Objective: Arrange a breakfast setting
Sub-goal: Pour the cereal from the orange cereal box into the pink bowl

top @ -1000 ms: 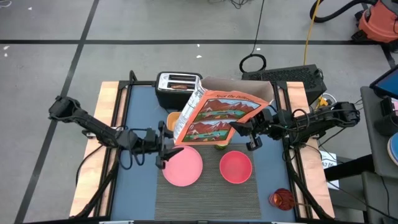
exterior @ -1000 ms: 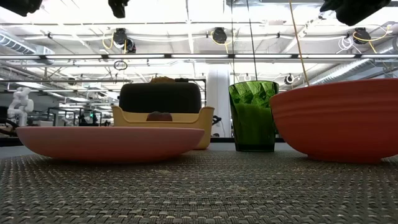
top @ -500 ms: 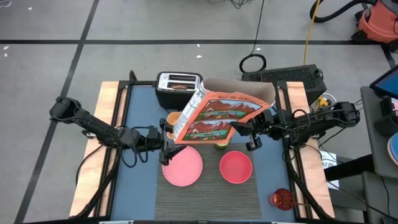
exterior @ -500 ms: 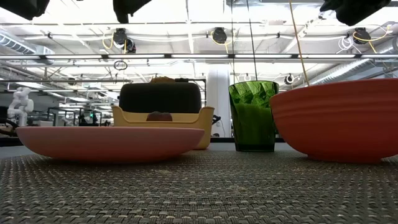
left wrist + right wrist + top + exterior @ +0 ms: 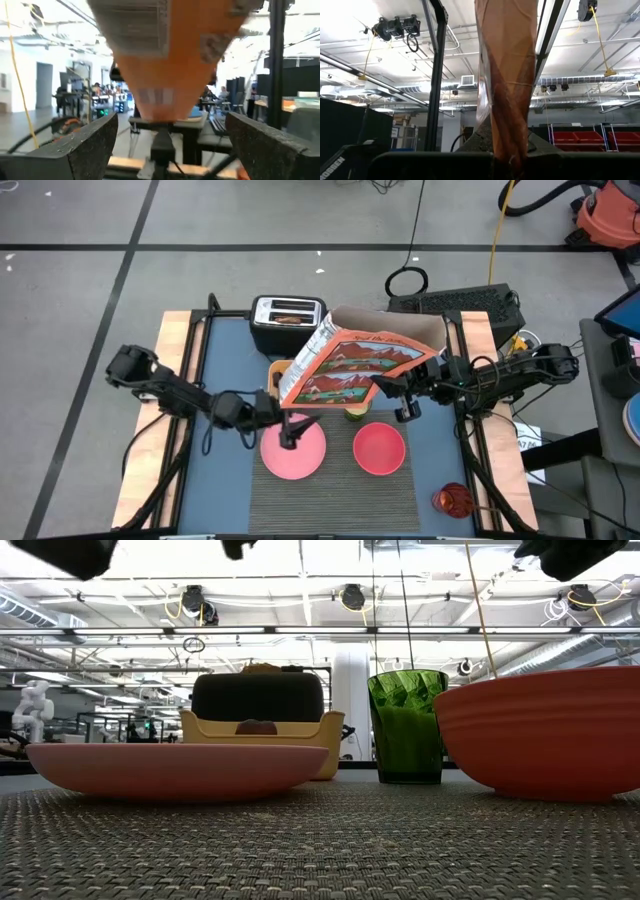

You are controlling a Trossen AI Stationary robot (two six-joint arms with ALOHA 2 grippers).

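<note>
The orange-red cereal box (image 5: 350,365) hangs tilted above the table's middle, with my right gripper (image 5: 392,390) shut on its right end. My left gripper (image 5: 290,430) stands open over the round pink plate (image 5: 297,450), just under the box's lower left corner (image 5: 165,75), which shows between its fingers without touching them. The plate and the pink bowl (image 5: 379,448) rest on the dark ribbed placemat (image 5: 330,490). A small dark-red glass (image 5: 452,500) lies at the near right. My right gripper pinches the box's right end (image 5: 378,383) between its two fingers, coming from the table's right and slanting upward. In the right wrist view the box's thin edge (image 5: 507,145) rises straight out of the fingers. The box is lifted clear and tilted.
A toaster (image 5: 287,320) stands at the far edge, with a yellow dish (image 5: 278,370) in front of it. A green cup (image 5: 355,413) stands just beyond the bowl, under the box. Wooden strips (image 5: 170,380) edge the table on the left and right.
My left gripper has moved toward the table's right edge, from beside the plate's left rim to over the plate and under the box's lower left corner. My right gripper has stayed where it was, but the box has tilted a little in its grip.
</note>
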